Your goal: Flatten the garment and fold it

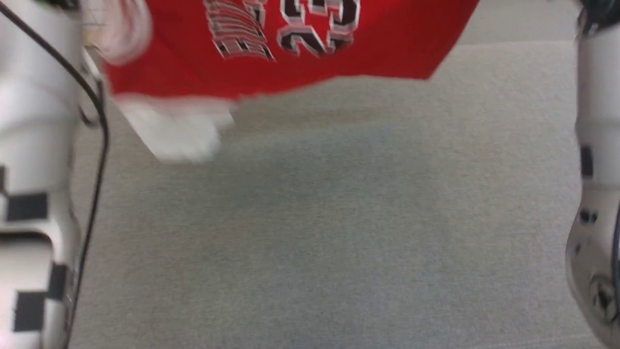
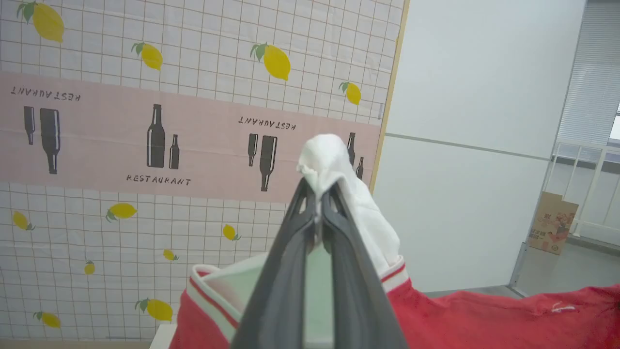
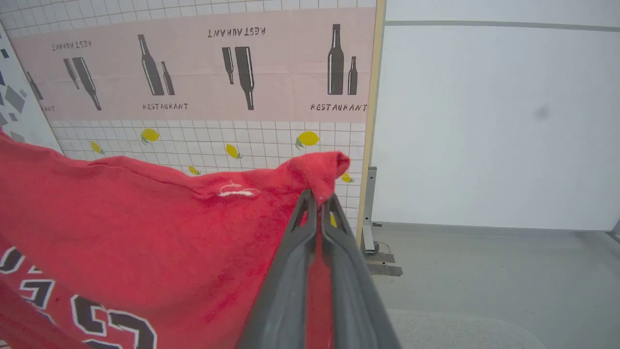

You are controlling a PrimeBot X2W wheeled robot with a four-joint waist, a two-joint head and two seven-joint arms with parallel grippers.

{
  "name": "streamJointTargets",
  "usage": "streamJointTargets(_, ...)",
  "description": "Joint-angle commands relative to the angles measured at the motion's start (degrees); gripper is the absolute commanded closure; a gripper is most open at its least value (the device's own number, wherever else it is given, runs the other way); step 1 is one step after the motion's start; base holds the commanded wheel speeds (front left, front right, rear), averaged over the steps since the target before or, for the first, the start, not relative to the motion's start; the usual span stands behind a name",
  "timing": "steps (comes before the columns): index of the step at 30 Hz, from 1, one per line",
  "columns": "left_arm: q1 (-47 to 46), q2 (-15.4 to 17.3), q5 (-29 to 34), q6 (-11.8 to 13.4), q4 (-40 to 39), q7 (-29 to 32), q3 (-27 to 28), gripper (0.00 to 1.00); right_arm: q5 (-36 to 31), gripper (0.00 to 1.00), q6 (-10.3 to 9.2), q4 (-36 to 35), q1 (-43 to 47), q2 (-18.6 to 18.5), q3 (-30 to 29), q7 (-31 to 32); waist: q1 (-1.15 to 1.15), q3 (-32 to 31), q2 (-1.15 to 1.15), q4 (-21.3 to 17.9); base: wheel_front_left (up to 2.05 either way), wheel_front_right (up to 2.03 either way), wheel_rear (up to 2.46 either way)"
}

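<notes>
The garment, a red jersey T-shirt with white sleeves and a black-white "23" print, hangs in the air above the grey table, stretched between both arms. In the left wrist view my left gripper is shut on a bunch of white sleeve fabric of the garment, with the striped trim below it. In the right wrist view my right gripper is shut on a red corner of the garment, whose print hangs at the lower left. The head view shows the pale forearms at both sides, with a white sleeve dangling lowest.
A partition printed with lemons and bottles stands ahead, with a white wall beside it. A cardboard box sits on the floor at the far right. The grey table surface spreads wide under the hanging shirt.
</notes>
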Motion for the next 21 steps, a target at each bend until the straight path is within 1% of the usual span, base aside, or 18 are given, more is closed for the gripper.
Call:
streamJointTargets(1,-4.28,0.24,1.26,0.37,2.17,-1.72,0.06,1.0,-2.13,1.0,-0.09,2.9,-4.15,0.67,-1.99,-1.12,0.0,5.2,0.0,-1.47,0.0,0.0,0.0)
streamJointTargets(2,-8.26,0.13,2.25,0.21,4.09,-3.65,-0.04,1.0,-4.24,1.0,-0.09,5.42,-8.33,0.98,-4.0,-2.86,0.0,8.81,0.0,-1.7,0.0,0.0,0.0)
streamJointTargets(4,-10.6,0.06,2.67,0.5,5.1,-5.3,0.37,1.0,-5.61,1.0,-0.09,6.93,-10.64,1.11,-5.16,-4.22,0.0,11.13,0.0,-1.84,0.0,0.0,0.0)
streamJointTargets(8,-14.06,-1.07,2.9,1.22,5.78,-9.04,1.18,1.0,-8.84,1.0,-0.09,9.44,-14.64,1.23,-7.97,-6.97,0.0,15.96,0.0,-1.28,0.0,0.0,0.0)
streamJointTargets(12,-17.01,-1.98,2.48,0.77,6.37,-13.89,2.43,1.0,-12.02,1.0,-0.09,10.41,-18.14,1.26,-9.99,-9.95,0.0,20.89,0.0,-0.52,0.0,0.0,0.0)
streamJointTargets(16,-20.55,-2.91,2.18,-0.7,6.76,-18.12,2.89,1.0,-14.76,1.0,-0.09,10.26,-21.76,1.17,-10.09,-13.99,0.0,26.03,0.0,0.14,0.0,0.0,0.0)
streamJointTargets(21,-25.4,-3.36,2.26,-3.85,8.3,-22.89,2.59,1.0,-17.05,1.0,-0.09,9.85,-25.23,-0.39,-7.55,-20.85,0.0,32.02,0.0,0.89,0.0,0.0,0.0)
